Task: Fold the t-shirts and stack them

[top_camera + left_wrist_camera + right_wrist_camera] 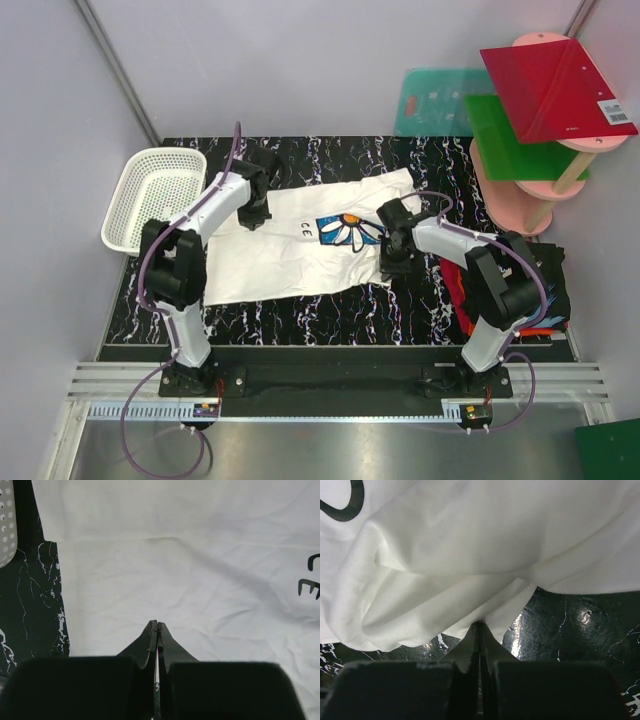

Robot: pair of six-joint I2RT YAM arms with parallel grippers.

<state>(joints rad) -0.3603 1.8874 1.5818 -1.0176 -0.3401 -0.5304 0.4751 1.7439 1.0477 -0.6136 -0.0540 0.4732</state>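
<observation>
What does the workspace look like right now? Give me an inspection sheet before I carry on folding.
Surface: black marbled table, no spills seen.
Job's things: white t-shirt spread mid-table, its right edge bunched; black t-shirt and red-orange t-shirt heaped at the right edge.
Clutter: white basket at the left edge.
Grippers: left gripper shut, empty, raised above the white t-shirt; right gripper shut on its bunched edge.
Cables: purple cables run along both arms.
Surroundings: coloured boards on a pink stand, back right; grey walls.
</observation>
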